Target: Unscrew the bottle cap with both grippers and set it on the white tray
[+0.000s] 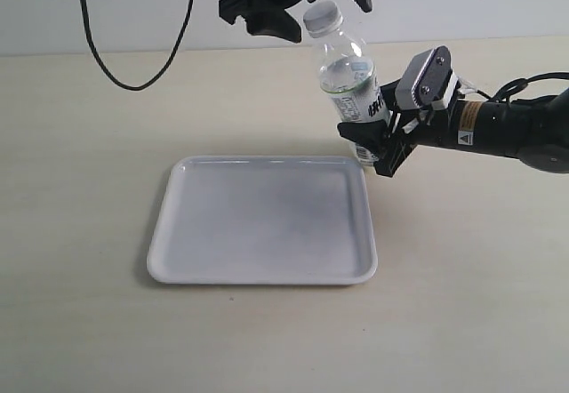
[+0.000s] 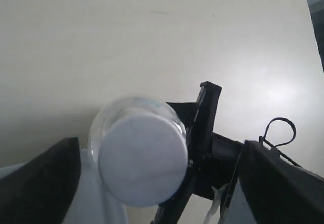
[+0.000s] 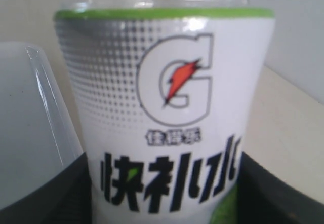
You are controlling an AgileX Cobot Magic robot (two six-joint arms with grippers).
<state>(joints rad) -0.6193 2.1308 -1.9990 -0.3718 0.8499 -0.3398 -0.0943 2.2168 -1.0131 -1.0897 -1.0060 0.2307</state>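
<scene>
The right gripper [image 1: 373, 140] clamps the tilted bottle [image 1: 348, 77] just beyond the white tray [image 1: 258, 224] — bottle cap [image 1: 322, 18] on, left gripper [image 1: 311, 11] spread wide around it. Closing off-centre could wrench the bottle loose.

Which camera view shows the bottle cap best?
The left wrist view: it looks straight down on the bottle cap, whose round white top appears large and unobstructed. The exterior view shows it small and side-on atop the tilted bottle. The right wrist view shows only the bottle's label, no cap.
</scene>
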